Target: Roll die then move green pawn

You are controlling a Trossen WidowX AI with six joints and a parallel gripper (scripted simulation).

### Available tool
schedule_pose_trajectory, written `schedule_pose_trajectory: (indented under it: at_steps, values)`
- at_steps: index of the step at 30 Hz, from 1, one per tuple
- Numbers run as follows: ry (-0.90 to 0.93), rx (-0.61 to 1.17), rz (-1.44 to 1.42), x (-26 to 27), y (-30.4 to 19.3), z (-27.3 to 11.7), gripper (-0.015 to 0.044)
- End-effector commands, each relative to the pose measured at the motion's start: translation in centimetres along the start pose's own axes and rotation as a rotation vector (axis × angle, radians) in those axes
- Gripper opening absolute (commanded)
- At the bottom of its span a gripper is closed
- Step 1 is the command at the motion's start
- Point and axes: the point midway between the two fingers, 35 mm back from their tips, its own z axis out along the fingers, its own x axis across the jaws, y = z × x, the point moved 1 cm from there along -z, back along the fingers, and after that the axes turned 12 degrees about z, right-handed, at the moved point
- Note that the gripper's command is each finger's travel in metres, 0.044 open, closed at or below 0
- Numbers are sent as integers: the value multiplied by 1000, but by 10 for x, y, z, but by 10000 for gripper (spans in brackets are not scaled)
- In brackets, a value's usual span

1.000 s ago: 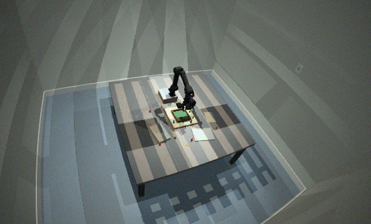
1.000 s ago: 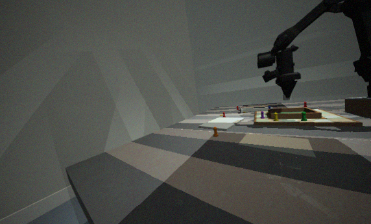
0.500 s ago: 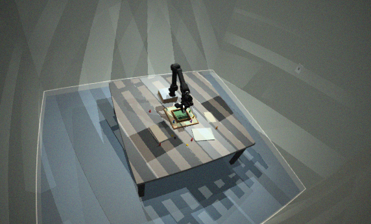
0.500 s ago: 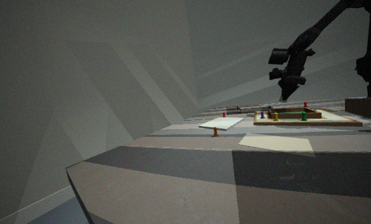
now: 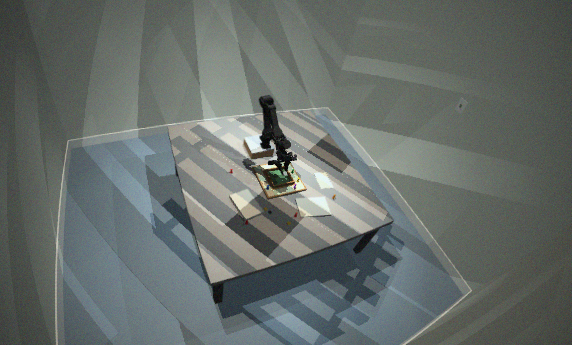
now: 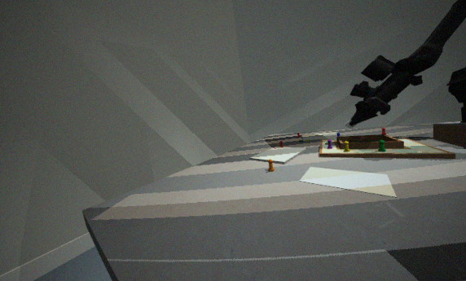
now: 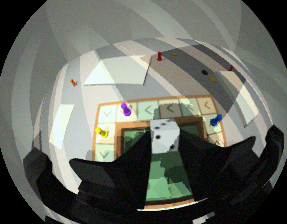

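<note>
die (image 7: 164, 135) pips visible on top and one side; fingers hide its other sides
</note>
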Motion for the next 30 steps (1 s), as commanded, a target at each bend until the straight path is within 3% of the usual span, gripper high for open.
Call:
schedule_pose_trajectory:
  at_steps: [1,10,25,30]
  values:
    - [3,-43,-3,-1,-1,-2,0]
    - [2,-40,-3,-5,0,-50,0]
    - [8,-42,-4,-5,-1,-51,0]
    - [8,-42,-4,-5,-1,-51,131]
